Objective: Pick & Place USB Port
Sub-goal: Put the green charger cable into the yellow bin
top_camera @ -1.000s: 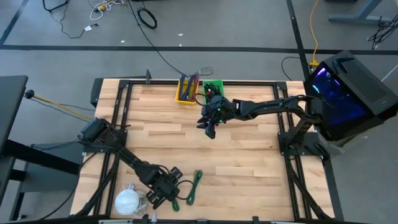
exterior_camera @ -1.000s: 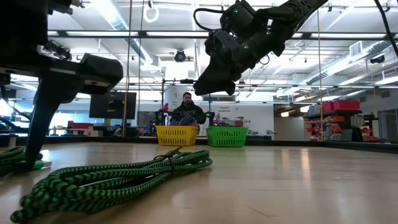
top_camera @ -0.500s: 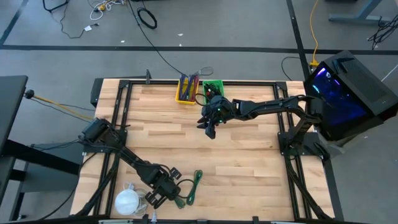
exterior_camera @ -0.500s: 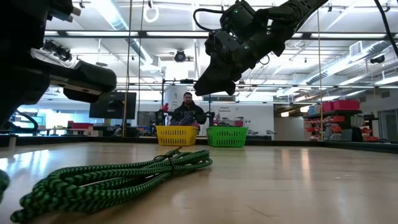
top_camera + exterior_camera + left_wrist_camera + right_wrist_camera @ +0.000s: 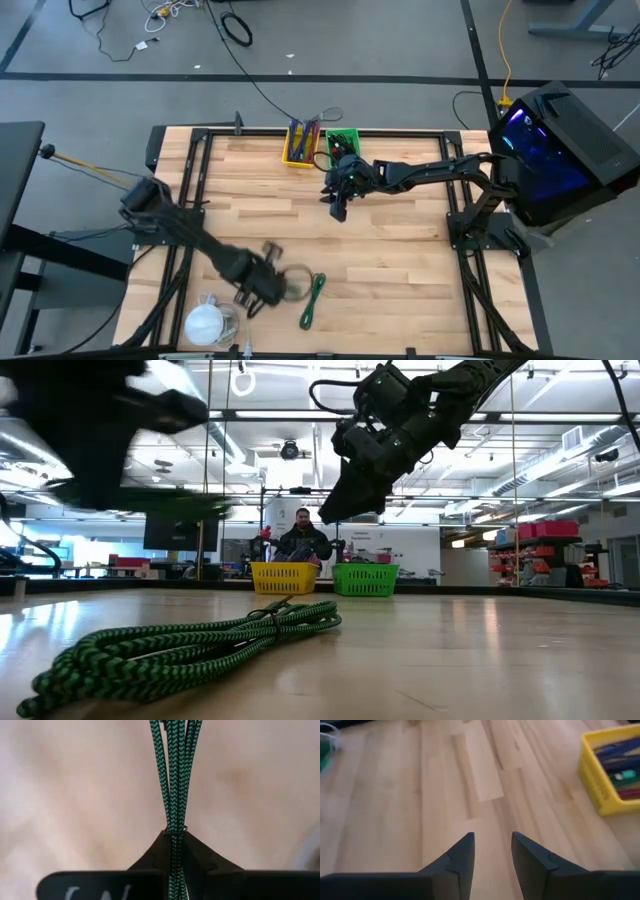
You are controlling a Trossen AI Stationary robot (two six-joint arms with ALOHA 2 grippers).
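Gripping the green braided cable (image 5: 172, 785), the left pincer (image 5: 174, 851) is closed near the wooden surface's (image 5: 400, 250) front. Right pincer (image 5: 492, 851) hangs parted, empty, in front of the green plastic bin.

Bench (image 5: 400, 250): fills the middle of my high view.

Two bins, side by side at the top-centre edge: left bin (image 5: 301, 142), right bin (image 5: 343, 141).

Right claw (image 5: 338, 210): just below the bins in my high view, held above the bench in the low view, fingers (image 5: 461, 855) parted.

Cable bundle (image 5: 313, 299): lower centre, lying on the bench.

Left claw (image 5: 272, 285): immediately left of the bundle, closed on another one.

Round object (image 5: 205, 323): lower left, beside the left arm.
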